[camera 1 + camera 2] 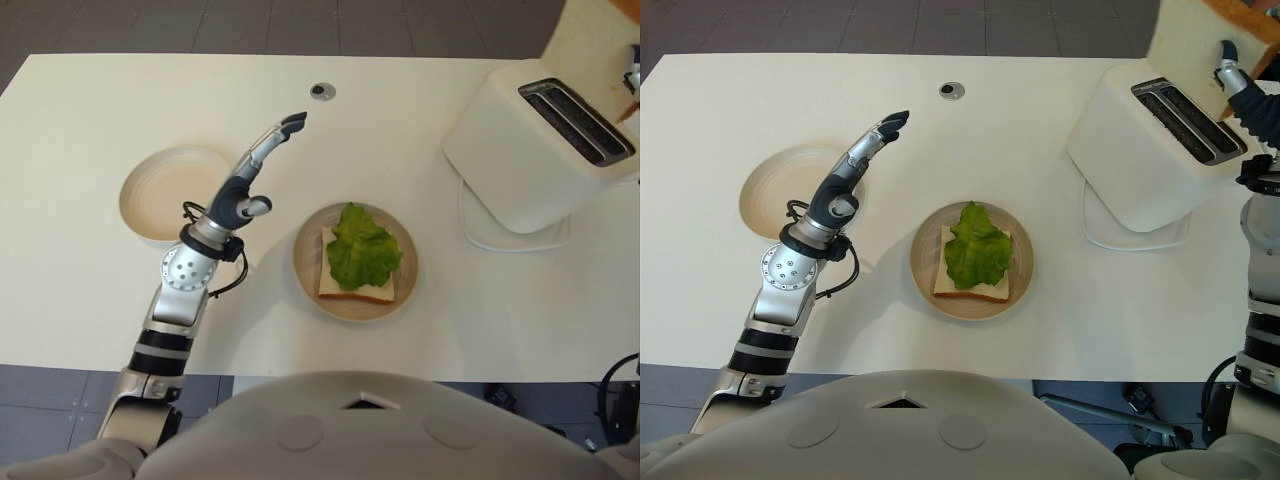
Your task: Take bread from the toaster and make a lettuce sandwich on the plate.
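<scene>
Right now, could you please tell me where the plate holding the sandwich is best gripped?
Probably the plate by its bare left rim, coming from the left: bread and lettuce cover its middle, and the open left hand is nearest.

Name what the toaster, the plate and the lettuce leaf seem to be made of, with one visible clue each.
Toaster: probably matte white plastic or painted metal; smooth, even sides without glare.
Plate: likely beige ceramic, perhaps melamine; a smooth, evenly coloured rim.
Lettuce leaf: crinkled green sheet; real or imitation cannot be told.
</scene>
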